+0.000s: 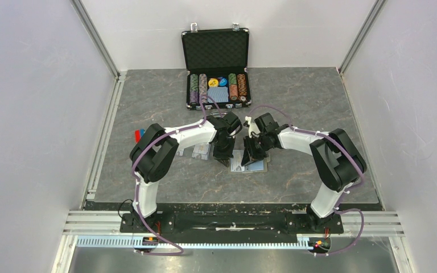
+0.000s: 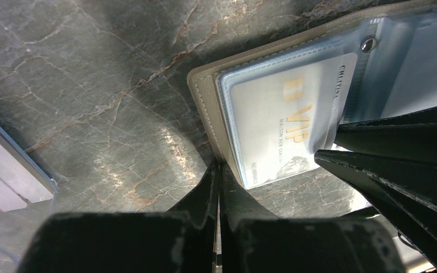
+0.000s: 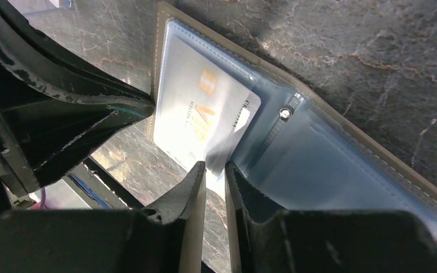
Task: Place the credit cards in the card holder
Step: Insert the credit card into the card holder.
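The taupe card holder [image 1: 256, 166] lies open on the table, blue lining up. One whitish card with gold "VIP" print [image 2: 287, 116] sits in its clear pocket and also shows in the right wrist view [image 3: 196, 114]. My left gripper [image 2: 218, 166] is shut, its tips holding the holder's edge [image 2: 202, 99] beside the card. My right gripper [image 3: 215, 166] is nearly shut and pinches the card at its inner corner. In the top view the left gripper [image 1: 226, 157] and the right gripper [image 1: 254, 157] stand close together over the holder. More cards show at the left, in clear plastic sleeves.
An open black poker-chip case [image 1: 215, 68] stands at the back centre. Clear plastic sleeves [image 1: 201, 152] lie just left of the left gripper, one edge in the left wrist view [image 2: 5, 165]. A small red and blue thing [image 1: 138, 135] lies at the left.
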You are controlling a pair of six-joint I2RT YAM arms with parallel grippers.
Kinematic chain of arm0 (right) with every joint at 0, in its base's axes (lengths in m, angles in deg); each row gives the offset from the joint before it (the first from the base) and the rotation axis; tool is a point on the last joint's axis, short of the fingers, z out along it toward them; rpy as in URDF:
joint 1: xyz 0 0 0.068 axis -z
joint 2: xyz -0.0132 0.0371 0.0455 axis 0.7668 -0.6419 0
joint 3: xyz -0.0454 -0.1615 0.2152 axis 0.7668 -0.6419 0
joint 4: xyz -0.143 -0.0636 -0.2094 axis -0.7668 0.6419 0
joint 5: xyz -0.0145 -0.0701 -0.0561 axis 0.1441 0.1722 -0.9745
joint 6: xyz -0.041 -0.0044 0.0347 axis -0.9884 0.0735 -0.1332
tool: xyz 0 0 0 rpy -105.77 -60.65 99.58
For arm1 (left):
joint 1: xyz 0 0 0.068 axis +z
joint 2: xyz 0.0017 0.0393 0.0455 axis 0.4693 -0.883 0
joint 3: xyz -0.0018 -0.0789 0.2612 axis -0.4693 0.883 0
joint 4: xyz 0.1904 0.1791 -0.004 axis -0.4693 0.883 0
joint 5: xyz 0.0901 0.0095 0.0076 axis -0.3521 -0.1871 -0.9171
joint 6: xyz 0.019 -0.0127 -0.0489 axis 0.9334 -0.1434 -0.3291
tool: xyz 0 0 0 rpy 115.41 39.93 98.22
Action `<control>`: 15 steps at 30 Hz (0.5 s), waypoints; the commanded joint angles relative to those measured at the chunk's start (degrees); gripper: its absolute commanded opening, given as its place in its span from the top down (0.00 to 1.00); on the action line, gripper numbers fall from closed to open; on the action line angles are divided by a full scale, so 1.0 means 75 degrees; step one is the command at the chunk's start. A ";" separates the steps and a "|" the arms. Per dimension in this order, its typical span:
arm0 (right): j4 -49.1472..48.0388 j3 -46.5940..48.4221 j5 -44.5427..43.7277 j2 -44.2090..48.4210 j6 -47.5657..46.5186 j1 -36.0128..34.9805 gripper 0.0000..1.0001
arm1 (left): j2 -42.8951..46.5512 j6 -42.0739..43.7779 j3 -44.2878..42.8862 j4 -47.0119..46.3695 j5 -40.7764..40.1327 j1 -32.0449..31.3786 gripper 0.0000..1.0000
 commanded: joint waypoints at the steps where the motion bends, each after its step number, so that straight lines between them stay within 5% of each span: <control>1: -0.0403 0.0245 0.0391 -0.0050 0.0234 -0.0124 0.80 | -0.0303 0.0037 -0.0022 -0.0001 -0.0166 -0.0074 0.98; 7: -0.0164 0.0261 0.0157 0.0184 0.0085 -0.0124 0.75 | 0.0015 0.0048 -0.0046 0.0005 -0.0283 -0.0086 0.93; 15: 0.0498 0.0699 -0.0513 0.0810 -0.0345 -0.0083 0.50 | 0.1258 0.0150 -0.0327 -0.0013 -0.0854 -0.0086 0.63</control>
